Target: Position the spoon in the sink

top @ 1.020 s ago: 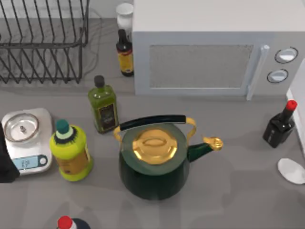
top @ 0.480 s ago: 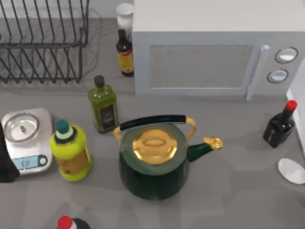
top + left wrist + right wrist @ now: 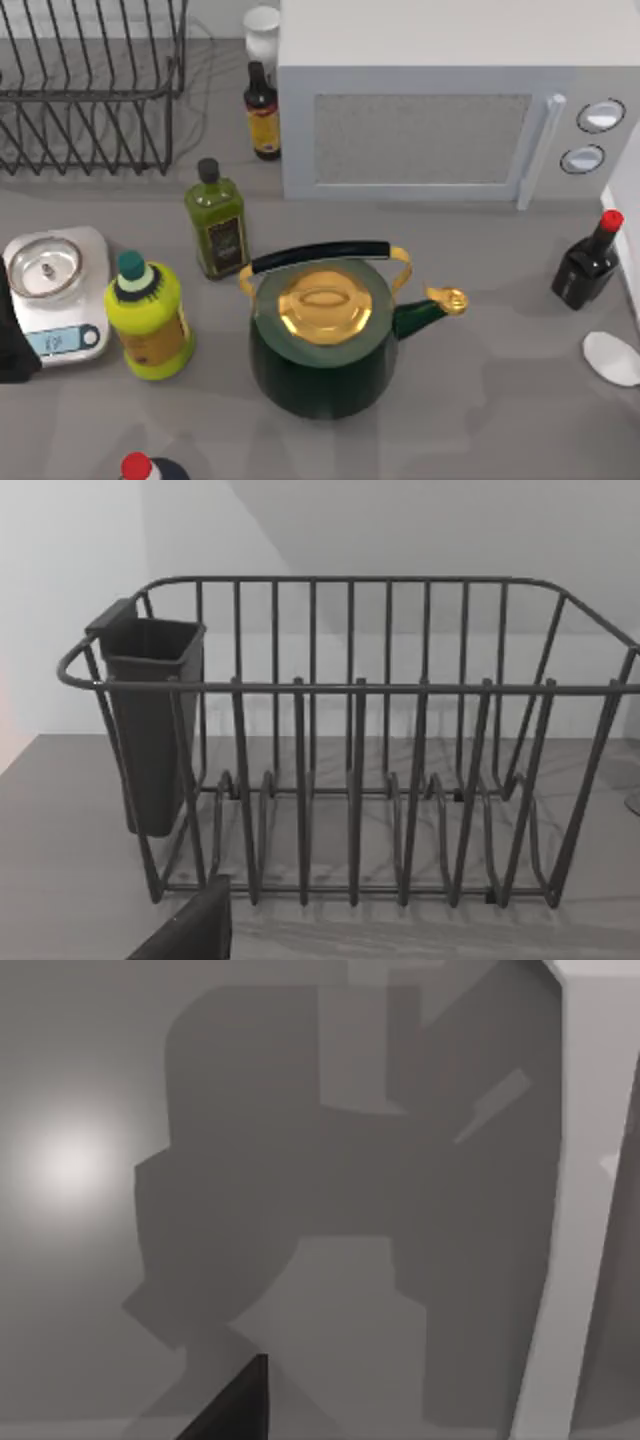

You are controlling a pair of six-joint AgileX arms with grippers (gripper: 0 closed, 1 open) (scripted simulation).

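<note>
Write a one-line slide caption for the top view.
Spoon is at the table's right edge beside a red-capped bottle; green kettle sits centre, microwave behind.

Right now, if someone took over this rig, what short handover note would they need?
Left arm: parked at the table's left edge beside the scale; its wrist camera faces the dish rack.
Right arm: its wrist view shows grey surface and shadow; whether it holds anything cannot be told.
Spoon: its white bowl is at the right edge, below the red-capped bottle; whether it is gripped cannot be told.
Done: whether the spoon is picked up yet cannot be told.
Left: place the spoon in the sink.
</note>
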